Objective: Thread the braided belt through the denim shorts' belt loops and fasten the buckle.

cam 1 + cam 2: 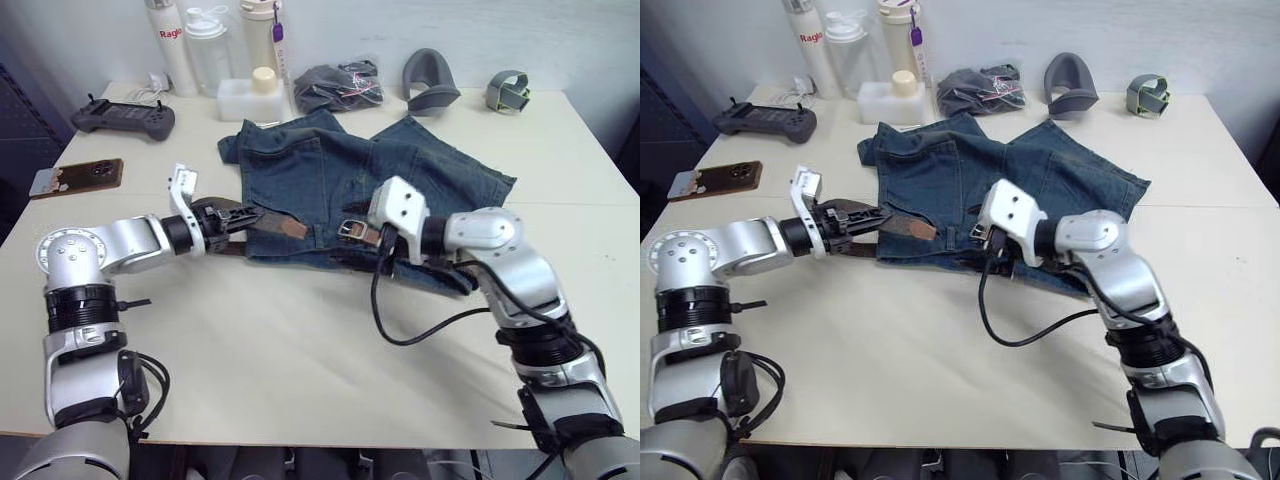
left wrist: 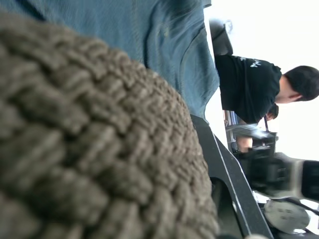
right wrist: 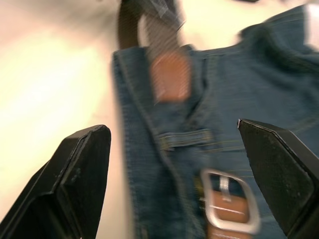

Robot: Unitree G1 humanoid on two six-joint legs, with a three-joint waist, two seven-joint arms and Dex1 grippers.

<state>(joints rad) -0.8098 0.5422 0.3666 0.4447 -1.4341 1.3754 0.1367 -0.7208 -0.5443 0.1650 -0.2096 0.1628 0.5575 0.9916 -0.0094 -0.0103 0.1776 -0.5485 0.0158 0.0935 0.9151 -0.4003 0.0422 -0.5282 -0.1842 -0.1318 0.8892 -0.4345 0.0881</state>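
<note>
**Brown braid clamped by left gripper at the waistband edge; right gripper spread over the buckle**

Brown woven strap of the braided belt (image 1: 262, 219) runs along the waistband of the denim shorts (image 1: 340, 170), which lie flat on the cream table (image 1: 300, 340) ahead of both arms.

Left gripper (image 1: 232, 219): its black fingers are clenched on the braided belt just off the shorts' left edge. In the left wrist view the weave (image 2: 89, 149) lies right against the lens, with blue denim beyond it and a person in a black shirt (image 2: 249, 84) in the far background.

Just past the left gripper's fingertips, toward the right arm, the belt's tan leather tip (image 1: 293, 228) rests on the waistband.

Right gripper (image 3: 184, 149): fingers (image 3: 79, 169) spread wide apart, nothing between them. The buckle (image 3: 230, 200) lies between and just ahead of the fingertips on the denim, not touched. One of the belt loops (image 3: 185, 139) sits slightly beyond the buckle; the tan tip is farther on again, in line with it. From the head camera the silver buckle (image 1: 352, 230) sits immediately beside the right wrist's white housing, on the waistband.

Well beyond both grippers, at the table's far edge: dark grey bundled cloth (image 1: 338, 86), white bottles (image 1: 210, 45), black controller (image 1: 125, 119), phone (image 1: 78, 177).
</note>
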